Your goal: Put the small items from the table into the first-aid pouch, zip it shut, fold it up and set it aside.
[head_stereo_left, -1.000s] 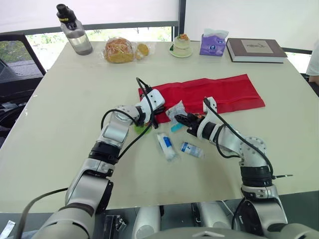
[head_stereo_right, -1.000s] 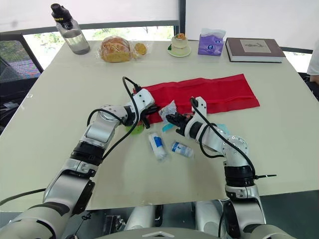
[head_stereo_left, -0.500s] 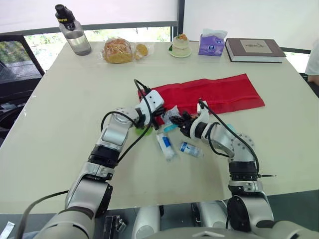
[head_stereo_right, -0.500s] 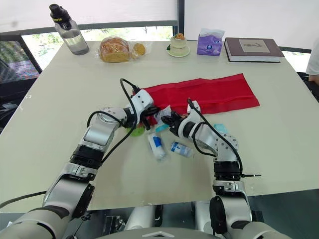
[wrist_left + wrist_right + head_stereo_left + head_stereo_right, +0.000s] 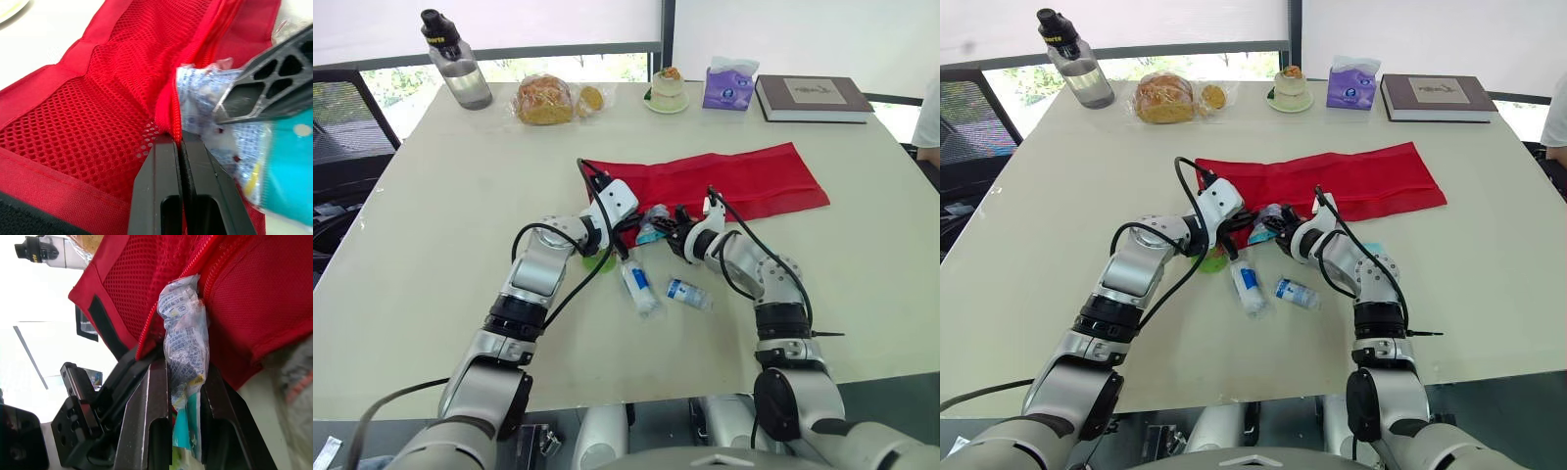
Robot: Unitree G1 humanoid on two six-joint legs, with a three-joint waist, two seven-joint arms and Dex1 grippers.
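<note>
The red first-aid pouch [image 5: 734,181] lies unfolded across the middle of the table. My left gripper [image 5: 180,147] is shut on the zipper edge of its red mesh pocket [image 5: 98,98], at the pouch's left end. My right gripper [image 5: 185,377] is shut on a clear crinkled packet [image 5: 183,328] with a teal piece, and holds it at the pocket's opening right beside the left gripper [image 5: 626,228]. In front of both arms lie a white tube with a blue label [image 5: 639,286] and a small vial [image 5: 689,294]. A green item [image 5: 600,260] sits under the left arm.
Along the far edge stand a water bottle [image 5: 456,61], bagged bread [image 5: 548,98], a small cake on a dish [image 5: 669,90], a purple tissue pack [image 5: 728,83] and a book [image 5: 815,96]. A person's sleeve [image 5: 930,113] shows at the right edge.
My right gripper has carried the packet away from me and leftwards, up to the pocket's opening. My left gripper has kept its hold on the pouch edge.
</note>
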